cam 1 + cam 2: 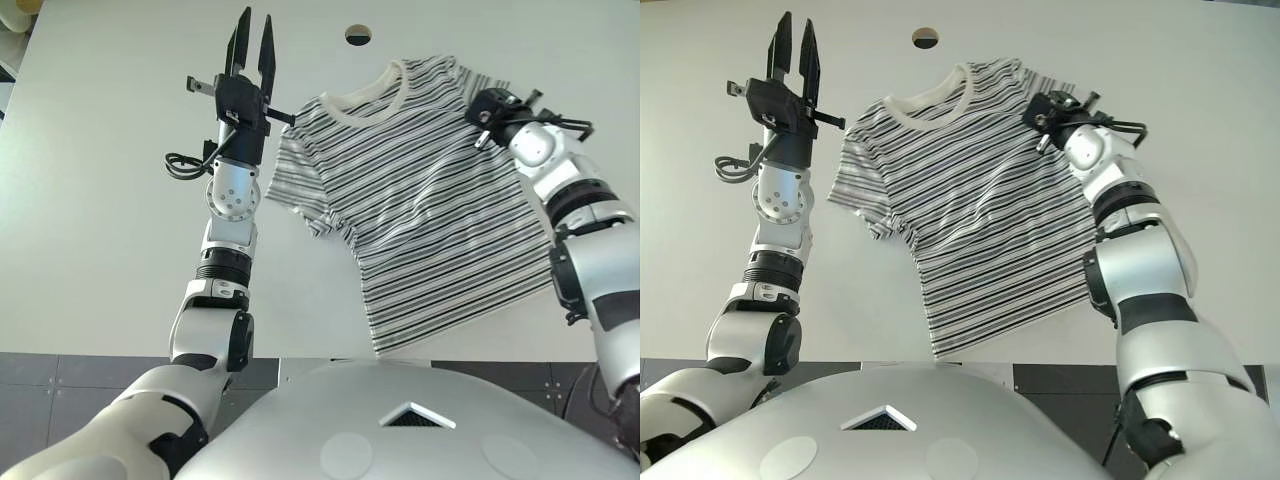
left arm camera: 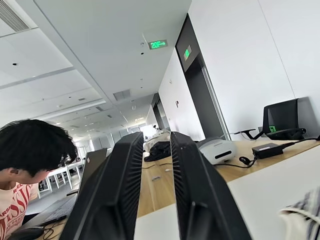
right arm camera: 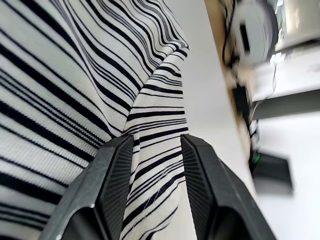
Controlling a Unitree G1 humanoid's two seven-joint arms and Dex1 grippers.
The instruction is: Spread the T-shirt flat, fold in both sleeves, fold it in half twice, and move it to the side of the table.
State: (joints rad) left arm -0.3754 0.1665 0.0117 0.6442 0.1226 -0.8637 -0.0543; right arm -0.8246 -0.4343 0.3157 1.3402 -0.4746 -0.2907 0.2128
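Note:
A black-and-white striped T-shirt (image 1: 420, 200) lies face up on the white table (image 1: 90, 230), collar (image 1: 365, 95) at the far side and hem toward the near edge. Its left sleeve (image 1: 297, 180) lies spread out. My right gripper (image 3: 156, 145) is down at the shirt's right shoulder, open, its fingers (image 3: 112, 185) straddling a rumpled fold of the right sleeve (image 3: 155, 125). My left gripper (image 1: 255, 30) is held above the table to the left of the collar, pointing away from me, open with nothing between its fingers (image 2: 117, 190).
A round hole (image 1: 358, 35) sits in the table just beyond the collar. A black cable (image 1: 185, 165) loops off my left forearm. Bare table stretches to the left of the shirt. The table's near edge (image 1: 120, 352) meets dark floor.

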